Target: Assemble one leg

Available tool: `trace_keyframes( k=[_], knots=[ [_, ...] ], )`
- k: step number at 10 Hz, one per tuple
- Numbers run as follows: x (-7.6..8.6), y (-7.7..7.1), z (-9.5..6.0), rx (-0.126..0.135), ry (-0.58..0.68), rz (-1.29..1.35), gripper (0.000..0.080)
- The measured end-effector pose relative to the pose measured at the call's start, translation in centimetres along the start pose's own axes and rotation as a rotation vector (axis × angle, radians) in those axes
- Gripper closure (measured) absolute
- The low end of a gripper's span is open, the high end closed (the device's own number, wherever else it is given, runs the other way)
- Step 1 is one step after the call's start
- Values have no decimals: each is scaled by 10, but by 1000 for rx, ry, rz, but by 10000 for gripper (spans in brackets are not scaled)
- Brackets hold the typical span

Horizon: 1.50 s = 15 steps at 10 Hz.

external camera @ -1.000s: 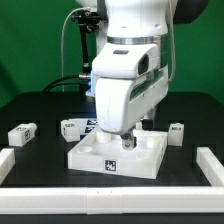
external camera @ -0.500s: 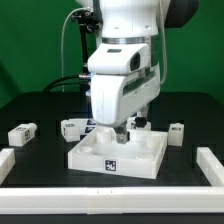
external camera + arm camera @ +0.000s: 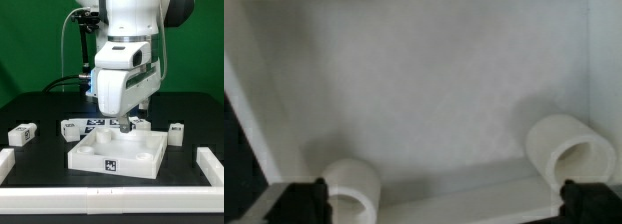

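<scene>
The white square tray (image 3: 118,152) with corner sockets lies at the table's middle. My gripper (image 3: 122,125) hangs just above its back part. In the wrist view the gripper (image 3: 441,205) is open: the two dark fingertips (image 3: 295,202) stand far apart with nothing between them. Below is the tray floor (image 3: 438,90) with two corner sockets (image 3: 352,185). Small white legs with tags lie on the table: one (image 3: 20,133) at the exterior view's left, one (image 3: 70,128) nearer the tray, one (image 3: 177,132) at the right, one (image 3: 141,124) behind the tray beside the gripper.
The marker board (image 3: 94,125) lies behind the tray, partly hidden by the arm. White rails border the table at the front (image 3: 110,198), the exterior view's left (image 3: 5,163) and right (image 3: 209,165). A green wall stands behind.
The gripper has moved level over the tray to just above its back part. It stays open and empty. The tray and legs have not moved.
</scene>
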<state>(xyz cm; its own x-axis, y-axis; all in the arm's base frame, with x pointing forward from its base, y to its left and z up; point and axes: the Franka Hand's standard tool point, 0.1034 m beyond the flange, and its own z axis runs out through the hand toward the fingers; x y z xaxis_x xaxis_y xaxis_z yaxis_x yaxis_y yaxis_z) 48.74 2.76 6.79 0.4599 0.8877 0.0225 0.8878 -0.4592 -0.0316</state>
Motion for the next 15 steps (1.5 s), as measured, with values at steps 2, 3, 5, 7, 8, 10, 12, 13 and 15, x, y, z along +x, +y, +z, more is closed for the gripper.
trace_keyframes(
  k=[2,3,5,7,8,10,12,13,15],
  knots=[
    [-1,4,5,2,-1,-68,150],
    [-11,-7,13,0,0,-106,150],
    [-32,-40,25,-3,1,-131,150],
    [-46,-53,45,7,3,-110,150],
    [-48,-56,52,20,0,-106,150],
    [-47,-57,56,26,-1,-109,150],
    [-50,-58,59,34,-4,-103,150],
    [-49,-58,58,31,-3,-99,150],
    [-50,-58,59,34,-4,-97,271]
  ],
)
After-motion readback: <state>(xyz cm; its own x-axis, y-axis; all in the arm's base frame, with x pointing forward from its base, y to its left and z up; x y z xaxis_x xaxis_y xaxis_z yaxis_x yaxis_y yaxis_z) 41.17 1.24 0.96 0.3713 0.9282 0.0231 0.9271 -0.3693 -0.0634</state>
